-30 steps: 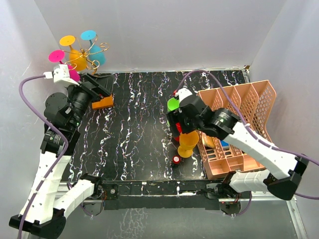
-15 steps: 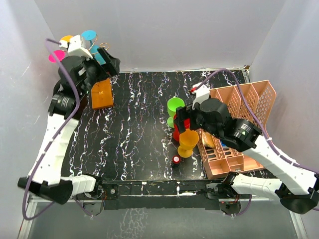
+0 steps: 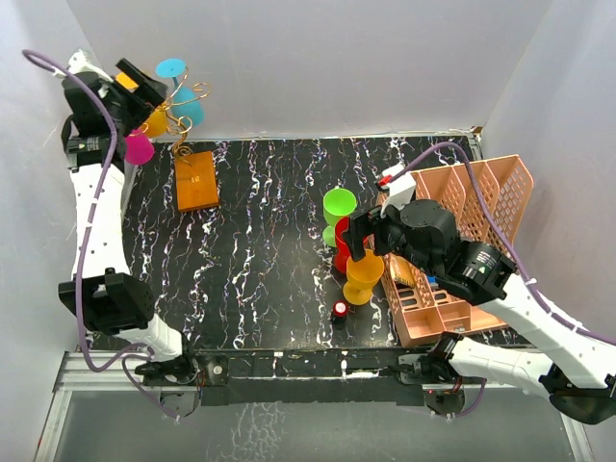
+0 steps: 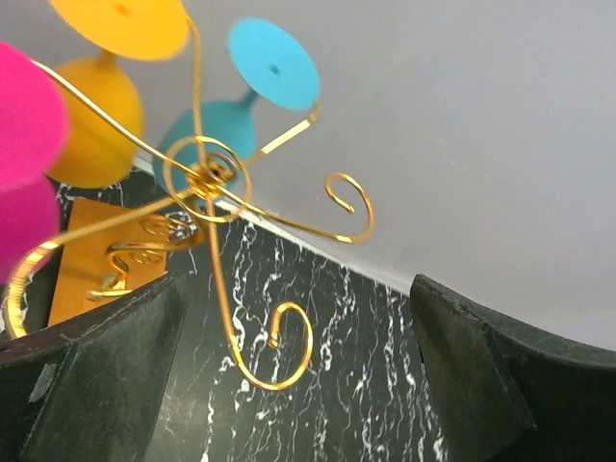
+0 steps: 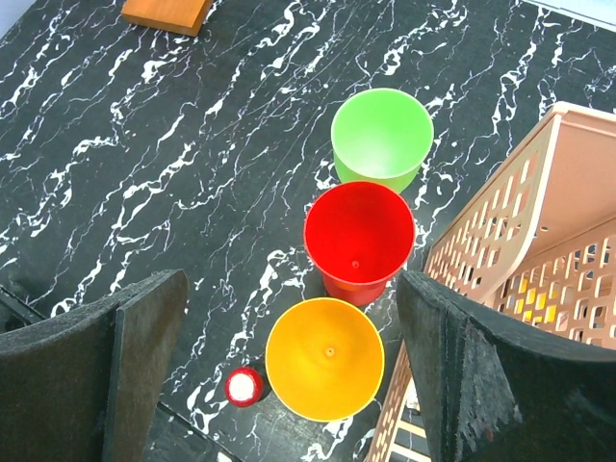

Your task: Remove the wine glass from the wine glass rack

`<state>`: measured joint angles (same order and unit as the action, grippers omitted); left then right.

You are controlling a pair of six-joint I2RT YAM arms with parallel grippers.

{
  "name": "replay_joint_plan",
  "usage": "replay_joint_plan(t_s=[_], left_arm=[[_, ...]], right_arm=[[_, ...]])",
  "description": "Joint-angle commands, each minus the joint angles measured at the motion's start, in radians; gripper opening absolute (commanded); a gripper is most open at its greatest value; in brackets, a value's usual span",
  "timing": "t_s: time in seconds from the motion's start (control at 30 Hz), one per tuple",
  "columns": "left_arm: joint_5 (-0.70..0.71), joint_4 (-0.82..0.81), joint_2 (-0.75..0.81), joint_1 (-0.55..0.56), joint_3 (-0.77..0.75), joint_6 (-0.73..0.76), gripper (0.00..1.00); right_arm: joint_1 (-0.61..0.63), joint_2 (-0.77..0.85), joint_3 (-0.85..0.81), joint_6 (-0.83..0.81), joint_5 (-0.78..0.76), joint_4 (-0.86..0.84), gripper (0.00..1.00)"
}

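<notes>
The wine glass rack point(image 3: 179, 117) is a gold wire tree on an orange-brown block base point(image 3: 195, 180) at the far left. A teal glass point(image 3: 187, 104), an orange glass point(image 3: 156, 122) and a magenta glass point(image 3: 140, 149) hang on it upside down. My left gripper point(image 3: 142, 91) is raised beside the rack's top, open and empty. In the left wrist view the gold spirals point(image 4: 202, 178) lie between and above my open fingers point(image 4: 87, 385), with the teal glass point(image 4: 207, 135), the orange glass point(image 4: 91, 120) and the magenta glass point(image 4: 24, 192). My right gripper point(image 3: 358, 241) is open above standing glasses.
Green point(image 5: 381, 138), red point(image 5: 359, 236) and orange point(image 5: 325, 358) glasses stand upright in a row at mid-right, with a small red-and-white round piece point(image 5: 243, 386) beside them. A salmon-pink lattice basket point(image 3: 481, 192) stands at the right. White walls enclose the table.
My left arm has swung left and sunk a little, level with the rack's top. My right arm has drawn back a little to the right.
</notes>
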<state>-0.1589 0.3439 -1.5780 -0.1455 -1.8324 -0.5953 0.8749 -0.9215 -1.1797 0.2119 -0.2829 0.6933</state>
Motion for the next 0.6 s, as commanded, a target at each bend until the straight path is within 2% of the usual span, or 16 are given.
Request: replay_joint_plan(t_s=[0.0,0.13,0.27,0.43,0.57], left_arm=[[-0.074,-0.062,0.018,-0.113,-0.059,-0.098,0.97],[-0.021,-0.061,0.006,-0.196,-0.037,-0.142,0.97],[0.077,-0.082,-0.007,-0.231,-0.017,-0.163,0.94],[0.142,-0.07,-0.062,-0.238,-0.051,-0.202,0.83],[0.21,-0.034,-0.094,-0.238,-0.046,-0.291,0.76]], right_arm=[[-0.004,0.034,0.011,-0.036,-0.03,-0.09,0.99],[-0.004,0.065,0.032,-0.055,-0.039,-0.118,0.99],[-0.004,0.09,0.04,-0.08,-0.059,-0.129,0.99],[-0.004,0.103,0.043,-0.1,-0.074,-0.135,0.99],[-0.004,0.106,0.049,-0.103,-0.074,-0.148,0.99]])
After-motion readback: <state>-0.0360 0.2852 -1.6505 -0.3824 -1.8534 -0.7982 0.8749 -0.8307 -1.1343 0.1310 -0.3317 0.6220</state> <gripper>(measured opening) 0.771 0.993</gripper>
